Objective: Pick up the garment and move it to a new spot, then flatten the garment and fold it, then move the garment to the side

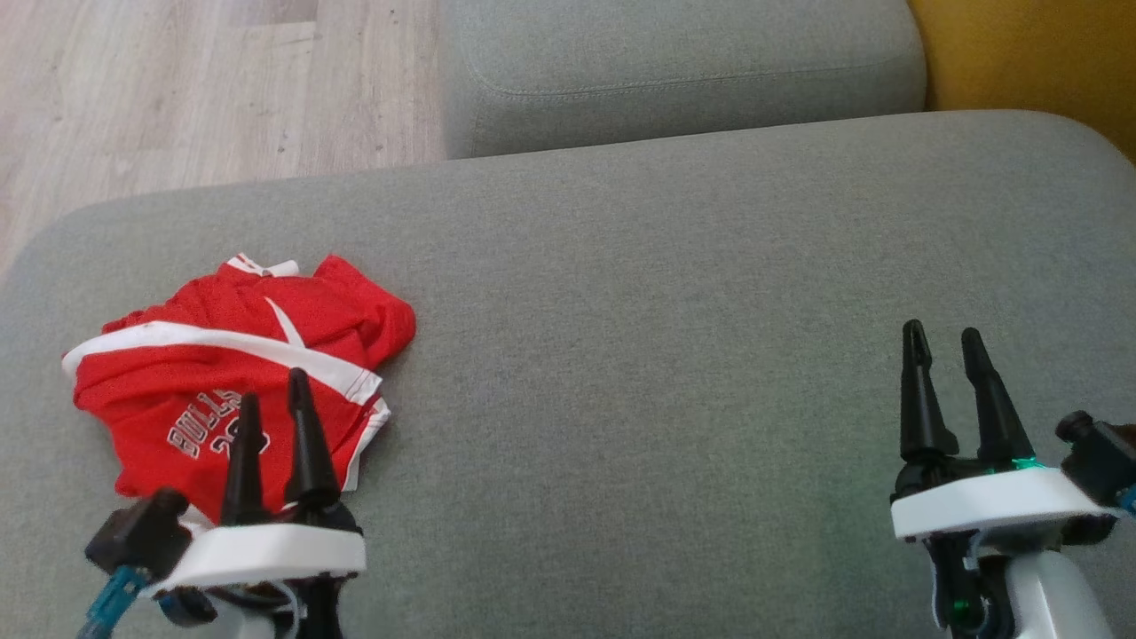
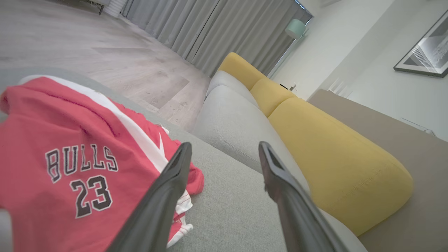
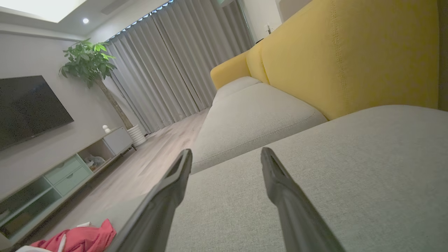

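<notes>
Head view. The garment lies crumpled on the near-left part of the grey sofa seat. It is a red jersey with white trim and white-edged black "BULLS" lettering. The heap is bunched, somewhat wider left to right than near to far, and we read no clear long axis. The left gripper stands at its near edge with the fingers pointing far and overlapping the red cloth. We cannot tell whether they touch it. The fingers are spread, with nothing between them. The right gripper is well apart, over bare seat at the near right, likewise spread and empty.

Left wrist view. The garment sits left of the finger line, and "BULLS 23" is legible on a fairly smooth panel. The left finger crosses the hem, while the gap between the fingers looks onto bare seat. The yellow backrest lies beyond.

Right wrist view. The right gripper is released over empty cushion, and the garment shows as a small red fold far off at the lower left.

Judgement: the pick-up is not yet begun. The left arm is clearly nearer, and it would need to shift left onto the heap before closing.
</notes>
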Available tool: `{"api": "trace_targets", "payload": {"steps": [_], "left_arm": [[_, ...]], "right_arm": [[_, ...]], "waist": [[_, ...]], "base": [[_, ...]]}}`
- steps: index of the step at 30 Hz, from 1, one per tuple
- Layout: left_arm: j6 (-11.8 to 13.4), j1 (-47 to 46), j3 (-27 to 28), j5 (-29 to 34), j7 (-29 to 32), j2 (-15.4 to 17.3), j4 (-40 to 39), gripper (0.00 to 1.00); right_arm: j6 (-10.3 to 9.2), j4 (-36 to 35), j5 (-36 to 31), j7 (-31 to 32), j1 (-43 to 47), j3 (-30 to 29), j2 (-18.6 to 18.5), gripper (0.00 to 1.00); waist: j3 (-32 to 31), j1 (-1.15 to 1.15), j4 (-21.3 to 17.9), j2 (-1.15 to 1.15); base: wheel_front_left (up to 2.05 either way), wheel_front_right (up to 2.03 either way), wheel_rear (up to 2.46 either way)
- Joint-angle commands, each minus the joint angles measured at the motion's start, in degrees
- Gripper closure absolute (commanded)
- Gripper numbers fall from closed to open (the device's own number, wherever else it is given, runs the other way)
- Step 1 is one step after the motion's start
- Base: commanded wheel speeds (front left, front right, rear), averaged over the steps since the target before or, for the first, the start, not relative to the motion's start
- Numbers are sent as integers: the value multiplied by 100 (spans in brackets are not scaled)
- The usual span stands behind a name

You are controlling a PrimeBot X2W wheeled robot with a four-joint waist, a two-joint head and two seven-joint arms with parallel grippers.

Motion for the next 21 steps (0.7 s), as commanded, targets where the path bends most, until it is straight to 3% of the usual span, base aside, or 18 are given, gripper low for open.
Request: {"api": "trace_targets", "payload": {"steps": [1, 10, 21], "left_arm": [[-27, -263, 17, 371, -108, 29, -245, 0], [-58, -336, -323, 1560, -276, 61, -205, 0], [68, -332, -435, 2124, -445, 65, -116, 0]], "right_arm": [[-3, -217, -350, -113, -240, 139, -44, 0], [-3, -267, -1356, -282, -229, 306, -48, 0], [-3, -357, -2206, -451, -235, 388, -52, 0]], "waist": [[8, 0, -15, 0], [44, 0, -96, 0], [78, 0, -172, 0]], "base": [[0, 0, 0], [0, 0, 0], [0, 0, 0]]}}
